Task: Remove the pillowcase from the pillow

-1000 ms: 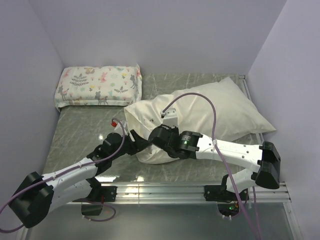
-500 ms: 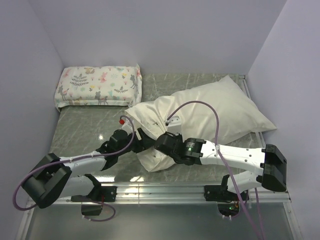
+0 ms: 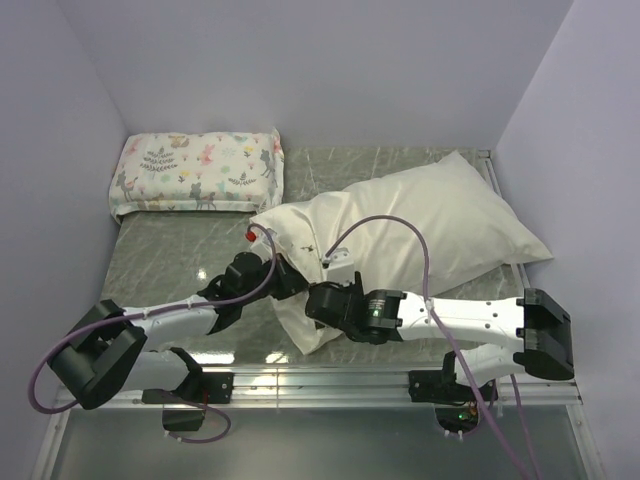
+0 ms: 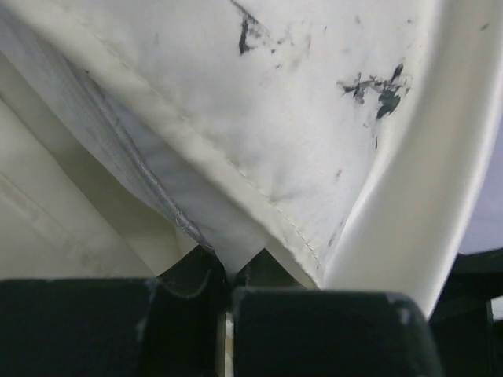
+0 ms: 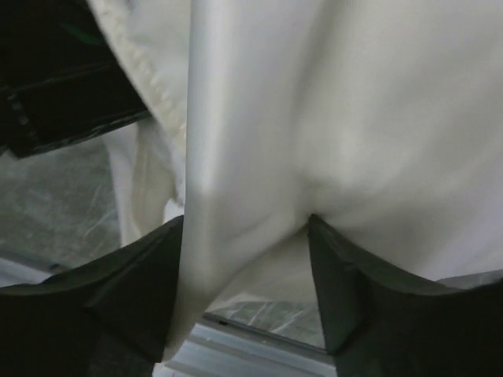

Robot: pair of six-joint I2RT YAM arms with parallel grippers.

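Left wrist: pillowcase inside left tool

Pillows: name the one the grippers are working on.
The big one in the cream pillowcase. The left gripper and right gripper are at its near-left end; the small printed pillow lies apart at the back left.

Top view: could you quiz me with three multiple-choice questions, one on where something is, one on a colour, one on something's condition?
1. Where is the printed pillow?
A) far left corner of the table
B) near right corner
C) on an arm
2. What colour is the pillowcase?
A) blue
B) cream
C) red
3. The pillowcase is:
A) folded
B) flat and empty
C) plump and filled

Answers: 1 A, it lies by the back and left walls; 2 B, its cloth is pale cream; 3 C, it bulges along its length.
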